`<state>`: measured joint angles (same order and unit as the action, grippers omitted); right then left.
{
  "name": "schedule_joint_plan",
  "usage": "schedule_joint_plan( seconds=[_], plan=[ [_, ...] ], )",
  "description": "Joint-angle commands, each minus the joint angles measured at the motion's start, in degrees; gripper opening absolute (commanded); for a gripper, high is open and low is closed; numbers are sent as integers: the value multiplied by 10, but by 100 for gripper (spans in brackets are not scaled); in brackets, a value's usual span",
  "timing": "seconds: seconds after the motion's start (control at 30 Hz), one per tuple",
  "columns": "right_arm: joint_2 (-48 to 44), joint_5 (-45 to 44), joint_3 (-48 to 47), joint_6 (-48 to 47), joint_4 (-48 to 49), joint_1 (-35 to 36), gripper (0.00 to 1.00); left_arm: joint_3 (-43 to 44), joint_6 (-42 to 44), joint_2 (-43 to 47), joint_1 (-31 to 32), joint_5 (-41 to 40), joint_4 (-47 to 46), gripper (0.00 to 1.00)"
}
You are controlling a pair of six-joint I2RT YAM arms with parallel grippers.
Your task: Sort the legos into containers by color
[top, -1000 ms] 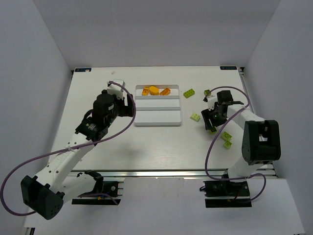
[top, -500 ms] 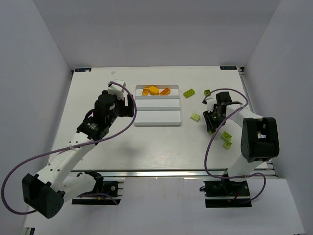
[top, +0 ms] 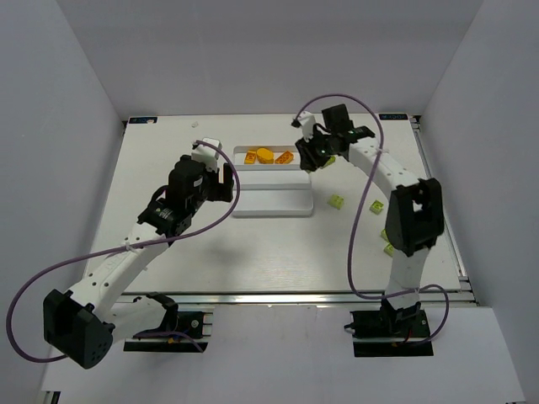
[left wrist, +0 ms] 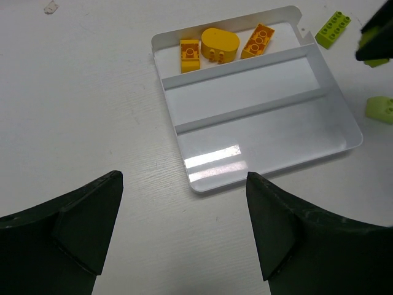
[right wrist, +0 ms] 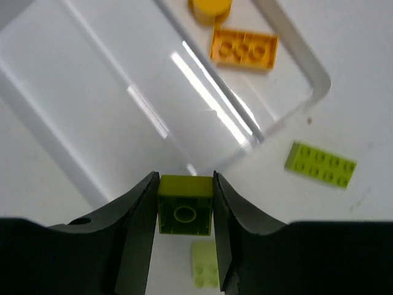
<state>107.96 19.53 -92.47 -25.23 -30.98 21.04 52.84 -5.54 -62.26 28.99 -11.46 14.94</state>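
**Top external view.** The white tray (top: 271, 202) lies mid-table, nearer the far edge of the table (top: 168, 151). Its three long compartments run left to right. Three orange bricks (top: 265, 156) sit in the compartment closest to the far edge. The right gripper (top: 313, 157) stands at the tray's far right corner; its jaws cannot be read from here. Several loose green bricks (top: 376, 208) lie scattered between the tray and the table's right edge. The left gripper (top: 226, 180) hangs at the tray's left end.

**Left wrist view.** The left gripper is released, jaws standing wide with only bare table between them, just off the tray's near left corner. A lime flat brick (left wrist: 332, 28) lies on the table beyond the tray's far right corner. A pale green brick (left wrist: 381, 109) lies beside the tray's right wall.

**Right wrist view.** The right gripper is clenched on a green brick (right wrist: 184, 215), one finger against each side. The brick hangs just outside the tray's right wall, not over any compartment. The pale green brick lies on the table further right and nearer the near edge.
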Motion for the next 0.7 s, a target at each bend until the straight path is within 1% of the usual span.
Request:
schedule_joint_plan(
  seconds=[0.0,0.03,0.1,0.17,0.23,0.27,0.33,0.37,0.43,0.5,0.63,0.67],
  plan=[
    [81,-14,-95,37,7,15,0,-7,13,4,-1,-10,-8,91],
    [118,-19,-118,42,1,19,0,-7,16,4,-1,-13,-9,91],
    [159,-32,-167,67,5,26,0,-9,18,2,-1,-18,-10,91],
    [179,-46,-187,77,14,30,5,-9,19,-1,-6,-20,-10,91],
    [200,-58,-206,90,15,35,8,-11,22,-2,-6,-21,-10,91],
    [205,-59,-210,92,12,34,13,-9,22,-3,-6,-20,-10,91],
    [216,-61,-212,94,8,35,21,-9,22,-6,-6,-19,-9,91],
    [218,-61,-211,93,5,38,29,-9,23,-8,-6,-19,-10,91],
    [222,-56,-207,92,3,35,39,-9,24,-8,-6,-19,-10,91],
    [219,-53,-202,95,1,36,54,-9,23,-8,-6,-19,-10,91],
    [189,-40,-187,99,11,33,62,-9,23,-9,-6,-18,-10,91],
    [182,-40,-179,99,13,31,63,-9,23,-8,-6,-17,-10,91]
  ],
)
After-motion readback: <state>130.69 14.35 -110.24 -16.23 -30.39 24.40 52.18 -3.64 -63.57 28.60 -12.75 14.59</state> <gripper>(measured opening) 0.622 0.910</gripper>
